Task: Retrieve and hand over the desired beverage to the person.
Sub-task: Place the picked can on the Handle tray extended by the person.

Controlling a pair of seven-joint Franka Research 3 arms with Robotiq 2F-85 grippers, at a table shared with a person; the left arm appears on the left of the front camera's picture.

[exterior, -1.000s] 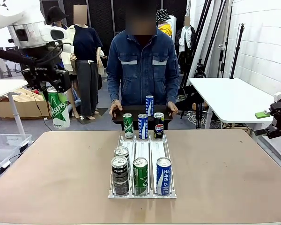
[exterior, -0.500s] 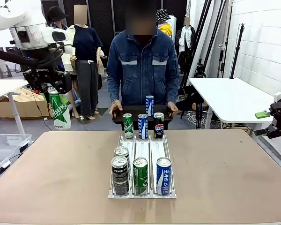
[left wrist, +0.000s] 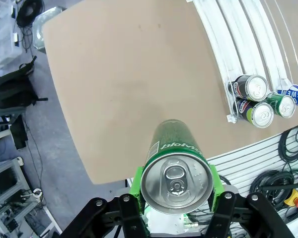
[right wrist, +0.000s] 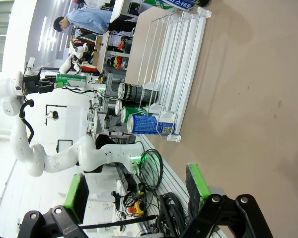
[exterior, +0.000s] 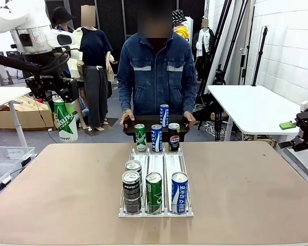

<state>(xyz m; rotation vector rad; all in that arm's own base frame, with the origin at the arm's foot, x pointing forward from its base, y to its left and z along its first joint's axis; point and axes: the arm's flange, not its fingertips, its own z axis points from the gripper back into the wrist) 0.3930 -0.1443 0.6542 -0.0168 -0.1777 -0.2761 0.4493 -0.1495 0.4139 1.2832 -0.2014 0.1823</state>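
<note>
My left gripper is shut on a green can and holds it in the air beyond the table's far left corner. In the left wrist view the green pads clamp the can near its silver top, with the left gripper over the table corner. The person in a denim jacket stands at the far side, both hands on a black tray carrying one blue can. My right gripper hangs open off the table's right edge; the right gripper holds nothing.
A clear can rack stands mid-table with black, green and blue cans at its near end; the rack also appears from the right wrist. The brown table is bare on both sides. A white table stands at right.
My left gripper has stayed still and the green can hangs much as before. The person, the tray and the right arm have not moved.
</note>
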